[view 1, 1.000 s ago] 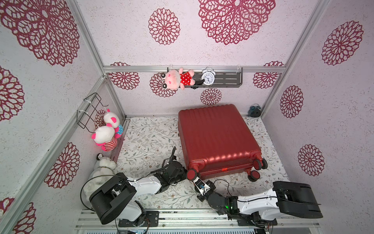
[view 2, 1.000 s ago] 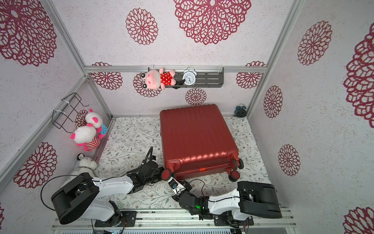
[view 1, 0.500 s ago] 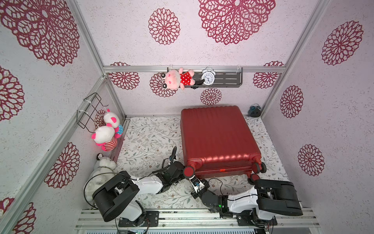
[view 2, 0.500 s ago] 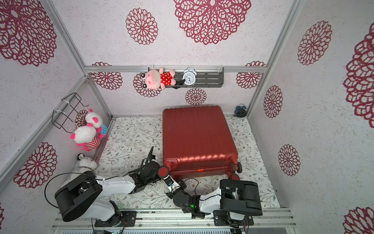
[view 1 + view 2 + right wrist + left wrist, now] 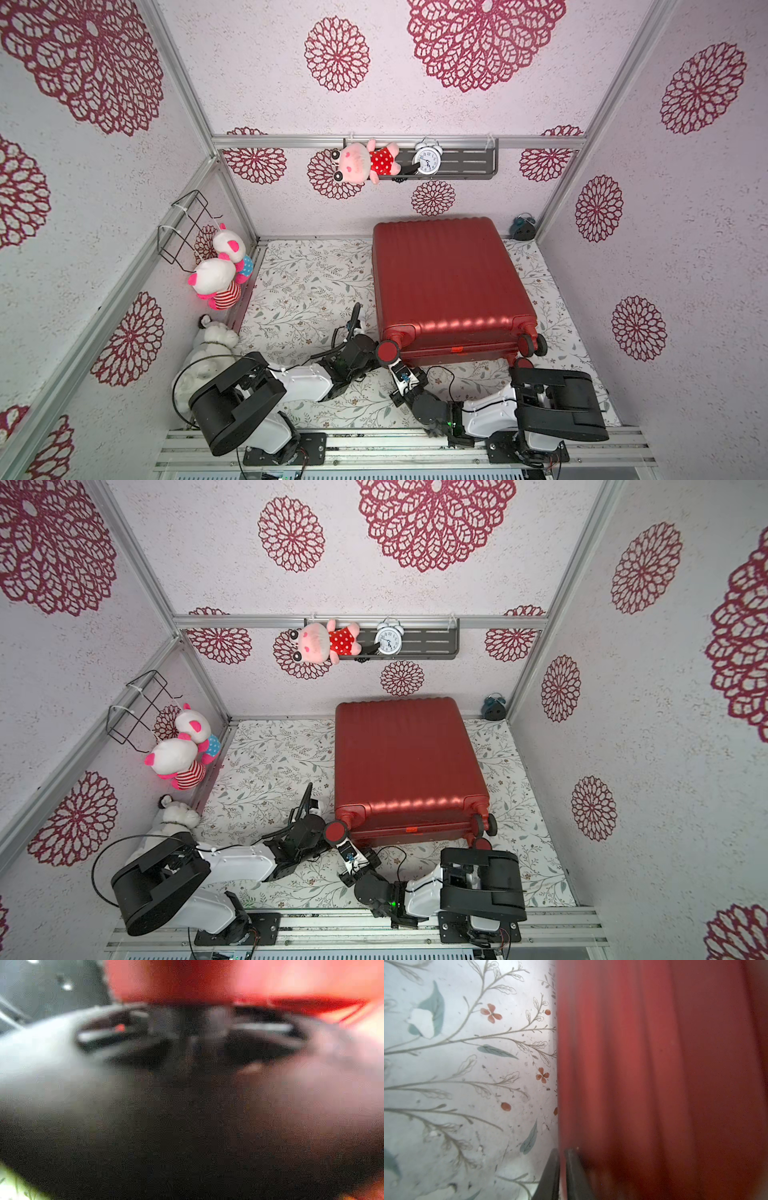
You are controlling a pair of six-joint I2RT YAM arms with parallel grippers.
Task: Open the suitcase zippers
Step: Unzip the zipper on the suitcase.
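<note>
Suitcase (image 5: 444, 282) alignment has changed: it now lies squarer on the floral mat (image 5: 307, 291) than a second ago (shell closed, zippers judged untouched), while left gripper (image 5: 562, 1153), pressed together on nothing visible, is beside its near-left wheel (image 5: 388, 350) and right gripper seems to grip that wheel.

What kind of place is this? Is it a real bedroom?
Probably not: it looks like a small pretend room built for robot practice. Flowery wallpaper panels sit in a bare metal frame, a shelf holds a pink plush toy and an alarm clock, and two robot arms are mounted on rails.
</note>
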